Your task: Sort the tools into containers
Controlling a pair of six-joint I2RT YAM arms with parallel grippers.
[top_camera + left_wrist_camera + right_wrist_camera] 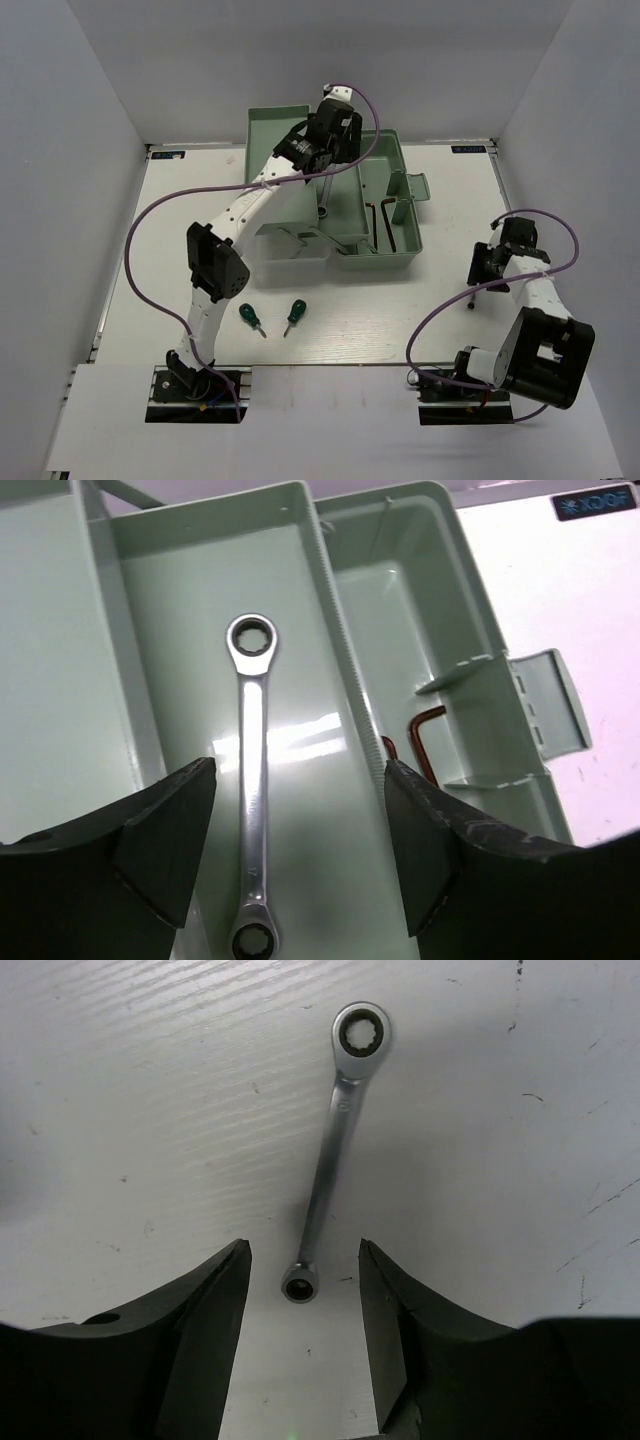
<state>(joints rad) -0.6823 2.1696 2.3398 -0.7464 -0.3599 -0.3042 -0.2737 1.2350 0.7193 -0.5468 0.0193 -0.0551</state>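
The right gripper (pixel 302 1260) is spread wide over the near end of a small ring wrench (pixel 325 1170) on the surface (pixel 150 1110); a pick is judged in hand; descent and closure across its shank are called for; beneath the left gripper (pixel 298 810), likewise spread, a larger wrench (pixel 252 780) lies in the toolbox tray (pixel 310 610).

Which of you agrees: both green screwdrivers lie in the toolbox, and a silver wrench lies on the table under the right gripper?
No. The top external view shows both green screwdrivers on the table, outside the toolbox. The rest is right.
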